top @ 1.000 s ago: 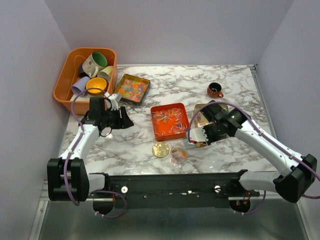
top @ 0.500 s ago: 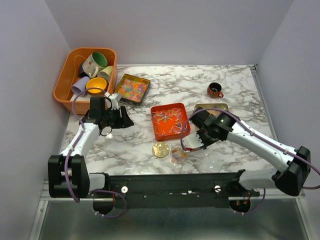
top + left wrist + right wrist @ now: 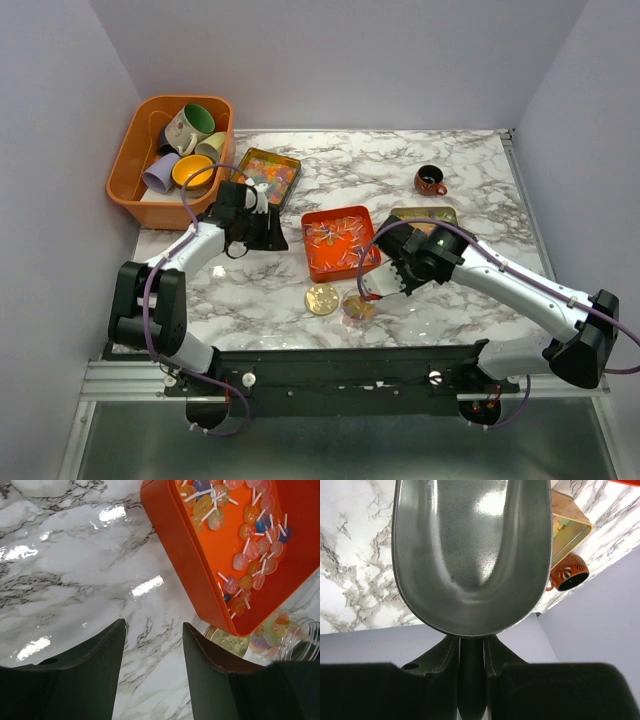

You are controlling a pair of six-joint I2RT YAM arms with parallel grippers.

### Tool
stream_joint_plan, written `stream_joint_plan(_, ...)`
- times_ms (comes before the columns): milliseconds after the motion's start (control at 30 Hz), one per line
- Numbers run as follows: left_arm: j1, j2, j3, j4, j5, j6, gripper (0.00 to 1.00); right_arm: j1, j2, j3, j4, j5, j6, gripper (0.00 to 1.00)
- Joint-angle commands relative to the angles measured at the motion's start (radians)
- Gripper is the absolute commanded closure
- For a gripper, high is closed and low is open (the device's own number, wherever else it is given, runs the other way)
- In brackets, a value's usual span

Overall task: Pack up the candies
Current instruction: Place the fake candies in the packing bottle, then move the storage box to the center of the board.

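Small mixed-colour candies fill a gold tin at the back left, partly behind my left arm. More candies lie in a clear jar near the front; the jar also shows in the left wrist view. My right gripper is shut on the handle of a metal scoop, whose bowl is empty, held just right of the jar. My left gripper is open and empty over bare marble, left of the orange tray, which holds sweets on white sticks. Its jaws stand apart.
A flat gold disc lies left of the jar. A second gold tin sits under my right arm and shows in the right wrist view. A small brown cup stands at the back right. An orange bin of mugs fills the back left corner.
My left gripper has moved right, from near the bin to beside the orange tray. My right gripper has kept the scoop beside the jar.
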Motion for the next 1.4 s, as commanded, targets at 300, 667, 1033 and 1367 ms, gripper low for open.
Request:
stream_joint_plan(300, -0.120, 0.179, 0.123, -0.031, -0.110, 0.038, 0.43, 0.015, -0.043, 0.047, 0.027, 0.010, 0.173, 0.99)
stream_joint_plan(667, -0.229, 0.341, 0.297, -0.048, -0.154, 0.093, 0.44, -0.395, -0.022, 0.248, 0.260, -0.007, 0.521, 0.99)
stream_joint_plan(1033, -0.372, 0.461, 0.442, -0.064, -0.168, 0.104, 0.44, -0.505, -0.019, 0.250, 0.308, -0.030, 0.541, 0.99)
stream_joint_plan(1367, -0.458, 0.562, 0.660, -0.176, -0.214, 0.156, 0.41, -0.525, 0.003, 0.250, 0.316, -0.033, 0.533, 1.00)
